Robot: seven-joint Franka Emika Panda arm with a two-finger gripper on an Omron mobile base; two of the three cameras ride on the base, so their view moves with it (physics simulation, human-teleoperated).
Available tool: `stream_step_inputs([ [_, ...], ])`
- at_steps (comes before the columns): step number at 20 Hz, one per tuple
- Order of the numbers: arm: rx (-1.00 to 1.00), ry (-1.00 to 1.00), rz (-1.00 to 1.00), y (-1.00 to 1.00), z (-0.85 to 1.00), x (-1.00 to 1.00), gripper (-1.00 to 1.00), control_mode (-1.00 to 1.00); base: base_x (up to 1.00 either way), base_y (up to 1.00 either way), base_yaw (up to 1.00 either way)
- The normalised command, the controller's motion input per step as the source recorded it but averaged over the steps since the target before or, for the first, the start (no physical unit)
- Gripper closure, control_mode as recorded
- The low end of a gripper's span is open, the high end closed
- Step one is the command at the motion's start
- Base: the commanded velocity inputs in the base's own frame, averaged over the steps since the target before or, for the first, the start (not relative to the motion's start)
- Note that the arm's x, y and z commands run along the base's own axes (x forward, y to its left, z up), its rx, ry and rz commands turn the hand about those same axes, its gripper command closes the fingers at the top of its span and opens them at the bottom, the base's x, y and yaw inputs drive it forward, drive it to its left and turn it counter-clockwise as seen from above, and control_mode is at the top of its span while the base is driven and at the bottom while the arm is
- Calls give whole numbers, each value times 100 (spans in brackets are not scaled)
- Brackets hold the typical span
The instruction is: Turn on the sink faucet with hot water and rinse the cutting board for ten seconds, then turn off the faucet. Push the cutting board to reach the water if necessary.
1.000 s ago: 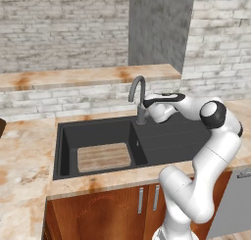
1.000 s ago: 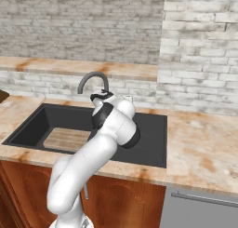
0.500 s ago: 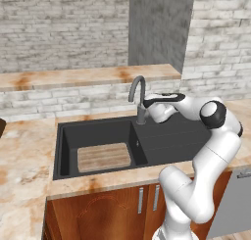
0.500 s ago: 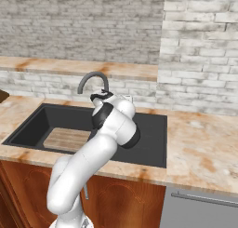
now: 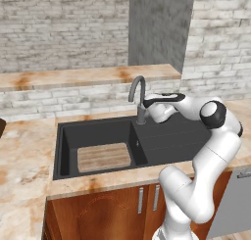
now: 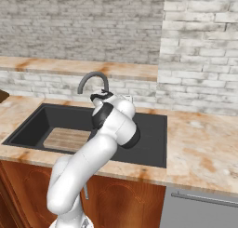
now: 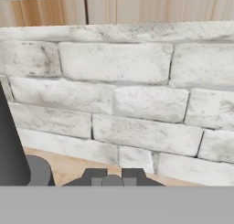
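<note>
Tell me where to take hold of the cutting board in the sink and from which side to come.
The cutting board lies flat on the floor of the sink's deep basin, so its faces can't be pinched. Probably best to come straight down from above and close on the short edge nearest the divider, where the gripper, now up by the sink faucet, is closest. Pushing that edge may be easier than lifting.

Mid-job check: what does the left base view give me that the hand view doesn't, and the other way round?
From the left base view: the cutting board lying flat in the deep basin of the sink, the arched spout of the faucet, and the gripper close beside the faucet's base. From the hand view: the fingertips close together, with a small grey round shape between them that I cannot identify. Both: the faucet and the brick wall behind it.
</note>
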Motion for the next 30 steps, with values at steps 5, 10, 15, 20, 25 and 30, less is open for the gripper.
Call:
stream_step_inputs([
  [5,0,0,0,-2,0,0,100,-100,0,0,0],
  [10,0,1,0,-22,0,0,100,-100,0,0,0],
  [15,1,0,0,-43,0,0,100,-100,0,0,0],
  [20,2,1,0,-50,0,0,100,-100,0,0,0],
  [25,2,2,0,-55,0,0,100,-100,0,0,0],
  [30,2,1,0,-60,0,0,100,-100,0,0,0],
])
